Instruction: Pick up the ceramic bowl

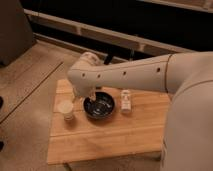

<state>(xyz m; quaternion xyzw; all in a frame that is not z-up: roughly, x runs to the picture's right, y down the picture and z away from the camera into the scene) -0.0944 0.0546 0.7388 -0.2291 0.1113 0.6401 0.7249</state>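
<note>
The ceramic bowl [99,106] is round, glossy and dark with pale streaks inside. It sits on the wooden table [110,137], a little left of its middle. My white arm reaches in from the right, and its wrist bends down over the bowl's left rim. The gripper [84,95] hangs at that rim, between the bowl and a small white cup [66,110]. The wrist hides most of the gripper. The bowl rests flat on the table.
A small white bottle [125,101] stands just right of the bowl. The white cup stands just left of it. My arm's large white shell fills the right side of the view. A tan floor surrounds the low table, and a dark wall with rails runs behind it.
</note>
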